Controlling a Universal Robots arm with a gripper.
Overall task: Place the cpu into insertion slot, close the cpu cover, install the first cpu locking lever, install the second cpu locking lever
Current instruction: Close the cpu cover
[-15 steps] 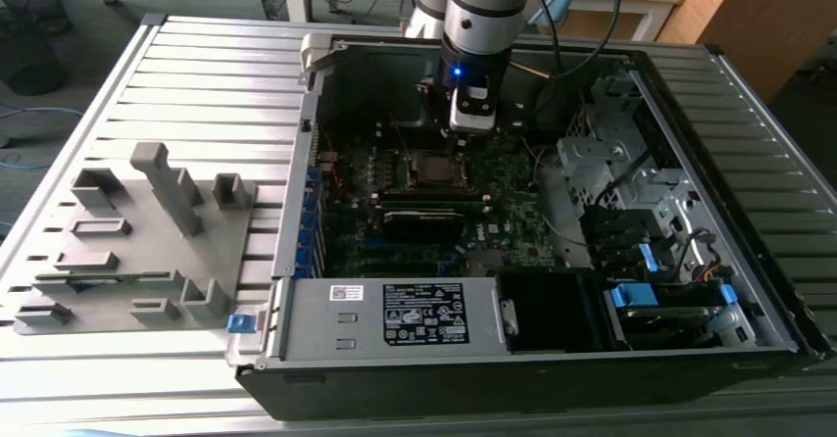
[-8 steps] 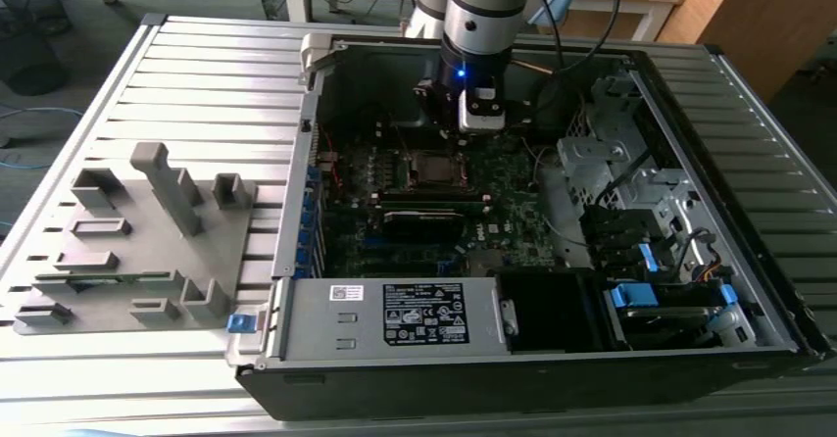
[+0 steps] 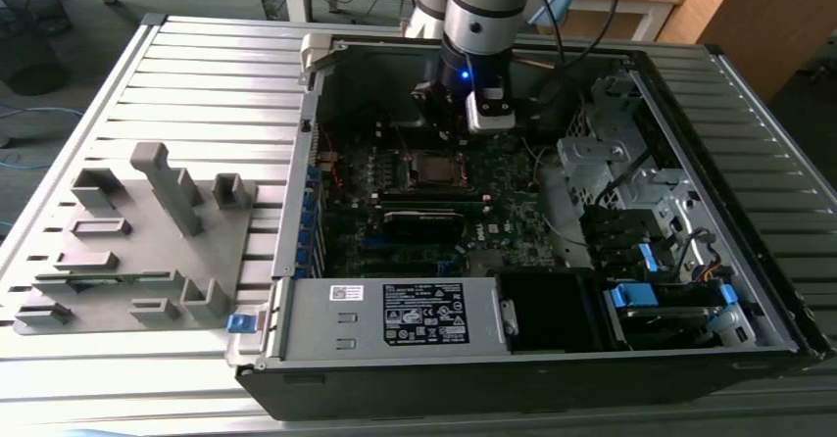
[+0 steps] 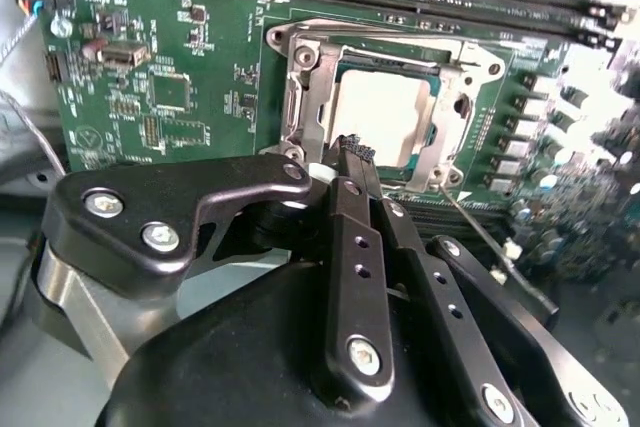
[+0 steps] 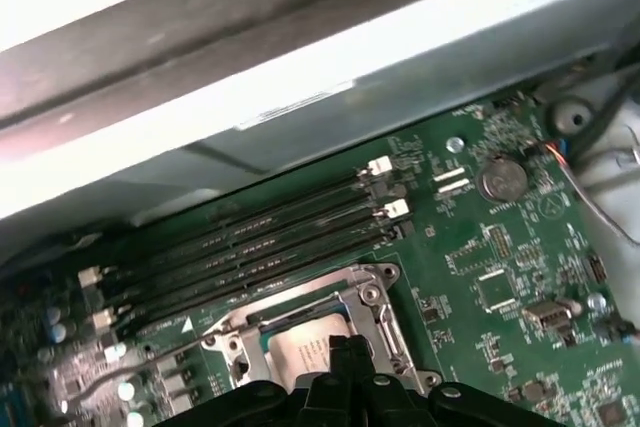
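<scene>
Exterior view: the arm [image 3: 485, 25] reaches down into the open case [image 3: 550, 368], which stands on a slatted table [image 3: 196, 84]. A grey fixture [image 3: 131, 241] sits on the table at the exterior view's left, close beside the case.

We find the cpu [image 4: 385, 117] seated in the slot [image 3: 414, 168] on the green board [image 4: 150, 57]. Its pale metal face is up. The cover [image 4: 305, 97] lies flat over it, framing the face through its window. We see the same in the first wrist view, with the cpu [image 5: 305, 349] just beside the long memory slots [image 5: 250, 247].

The gripper [image 4: 355, 152] hangs just above the slot's far edge. Its black fingers [image 4: 360, 247] are drawn together to one tip, and we see nothing between them. We cannot tell whether the tip touches the cover.

A thin lever [image 4: 475, 232] runs from the slot's corner out over the board, beside the fingers. It is not latched.
</scene>
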